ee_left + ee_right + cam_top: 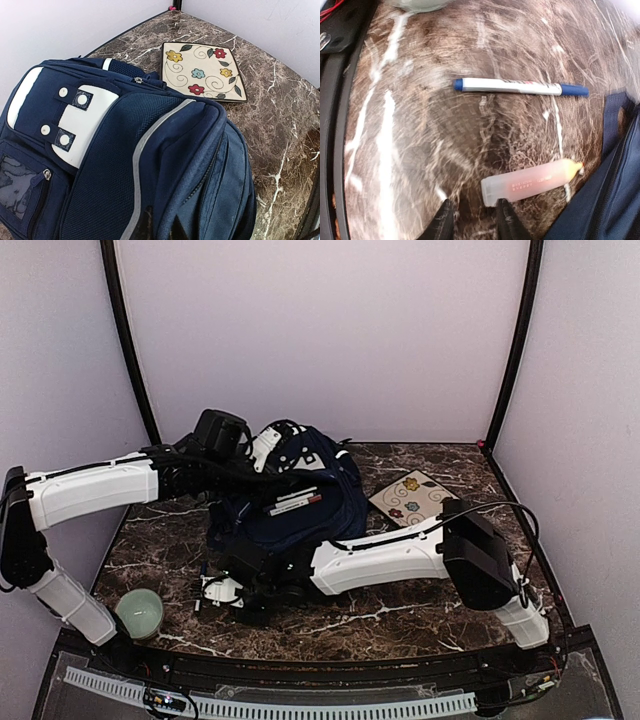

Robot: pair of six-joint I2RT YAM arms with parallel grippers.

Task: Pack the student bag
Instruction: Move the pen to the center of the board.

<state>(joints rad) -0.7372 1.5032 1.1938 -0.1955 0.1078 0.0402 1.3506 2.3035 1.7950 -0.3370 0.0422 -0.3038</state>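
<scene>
Bag (335,508) central; plate (412,497) near far-right edge

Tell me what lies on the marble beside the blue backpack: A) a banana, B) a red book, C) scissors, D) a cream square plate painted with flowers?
D: a cream square plate painted with flowers lies flat on the marble next to the student bag.

Marble table (400,625): student bag (290,510), plate (412,497) (flowered)
</scene>
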